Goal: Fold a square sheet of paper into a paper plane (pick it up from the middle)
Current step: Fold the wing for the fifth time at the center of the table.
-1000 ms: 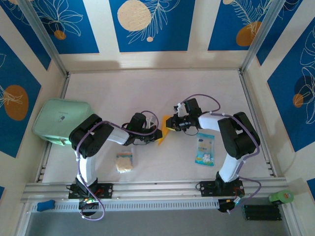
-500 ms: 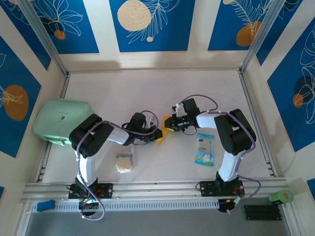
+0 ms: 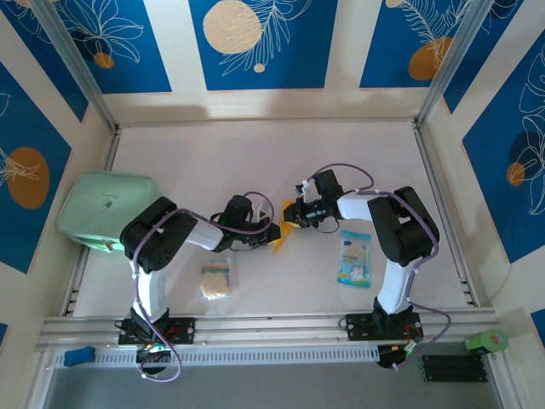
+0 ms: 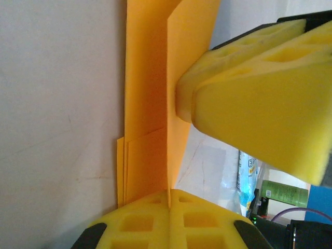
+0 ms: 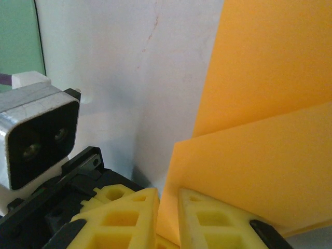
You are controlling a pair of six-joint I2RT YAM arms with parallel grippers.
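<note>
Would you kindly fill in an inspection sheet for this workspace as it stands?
Surface: pale table, faint scuffs.
Job's things: folded orange-yellow paper, pinched in the left jaws near the table's middle.
Clutter: blue-white packet; beige spongy square; mint-green case at the left edge.
Jaws: left jaws shut on the paper, right jaws part open.
Cables: purple cables looped along both arms; no snag seen.
Surroundings: blue and cream patterned panels.
</note>
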